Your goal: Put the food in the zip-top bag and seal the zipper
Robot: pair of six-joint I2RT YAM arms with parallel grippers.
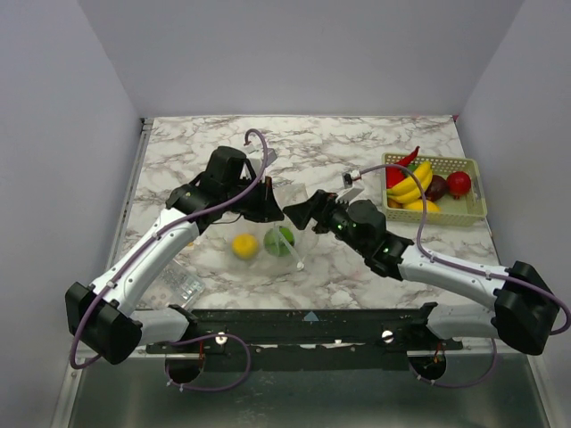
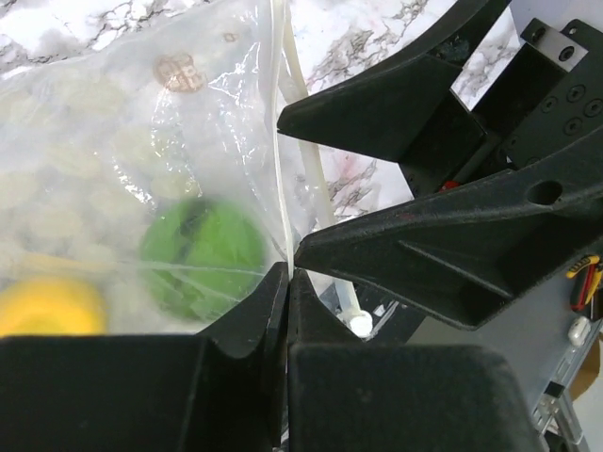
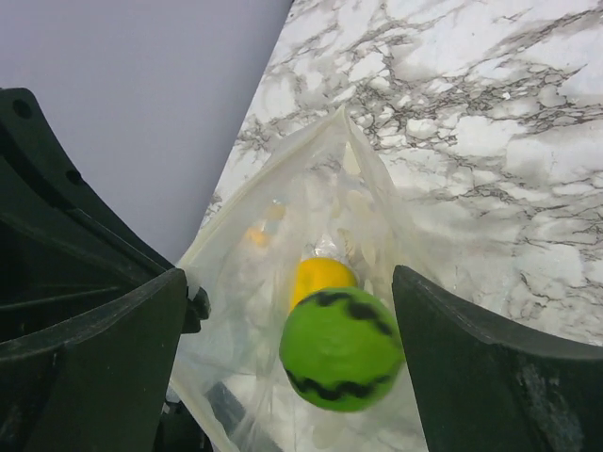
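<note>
The clear zip-top bag point(image 1: 299, 254) lies mid-table, its mouth held up. My left gripper point(image 1: 266, 207) point(image 2: 287, 275) is shut on the bag's rim at the pale zipper point(image 2: 294, 85). A yellow toy fruit point(image 1: 245, 245) point(image 3: 320, 276) rests inside the bag. My right gripper point(image 1: 302, 212) point(image 3: 290, 311) is open at the mouth. Beyond its fingers point(image 3: 471, 367) is a green ball with black zigzag stripes point(image 3: 341, 348) point(image 1: 279, 239) point(image 2: 203, 254), slightly blurred and touching neither finger. It sits inside the bag.
A pale green basket point(image 1: 480, 192) at the right holds bananas point(image 1: 412, 185), a red apple point(image 1: 459, 183), a dark fruit and a red pepper. A small crinkly clear packet point(image 1: 183, 285) lies by the left arm. Grey walls enclose the table.
</note>
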